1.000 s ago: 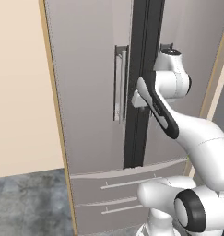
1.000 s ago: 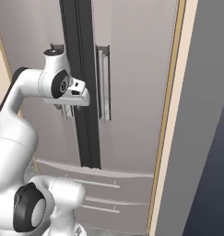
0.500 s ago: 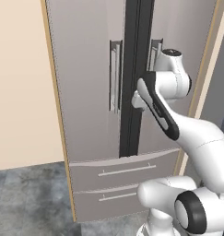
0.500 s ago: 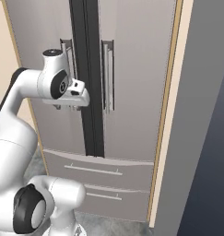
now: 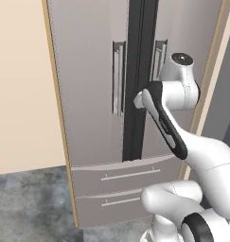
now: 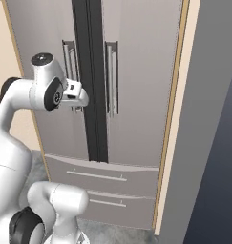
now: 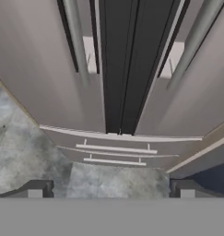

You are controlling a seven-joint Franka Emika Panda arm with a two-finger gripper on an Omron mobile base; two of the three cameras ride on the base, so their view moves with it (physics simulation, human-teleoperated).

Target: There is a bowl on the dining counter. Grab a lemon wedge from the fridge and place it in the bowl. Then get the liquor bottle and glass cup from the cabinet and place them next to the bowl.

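The gripper (image 7: 111, 189) stands wide open and holds nothing; in the hand view its two dark fingertips (image 7: 36, 189) sit far apart at the bottom, with bare grey floor (image 7: 26, 147) between and beneath them. In the right base view the gripper (image 6: 78, 97) hangs just in front of the fridge (image 6: 136, 71), level with the lower part of the left door's bar handle (image 6: 68, 71) and close beside the dark centre seam (image 6: 91, 81); whether it touches the handle cannot be told. In the left base view the arm's forearm (image 5: 166, 123) covers most of the hand.

Compared with the earlier frames, the whole picture has shifted: the fridge has slid across both base views and more of the floor and the two drawer fronts (image 5: 121, 189) is visible, so the base and its cameras have moved. The arm's pose has changed somewhat, and the jaws are as wide as they were.

No brand, label or writing can be read on the fridge.

The fridge stands upright, its long axis vertical, both doors shut and facing the robot. The two bar handles run vertically either side of the seam; the right door's handle (image 6: 110, 78) is untouched. The drawer handles (image 7: 115, 148) lie horizontally. A tan wood panel (image 6: 172, 114) borders the fridge's right side.
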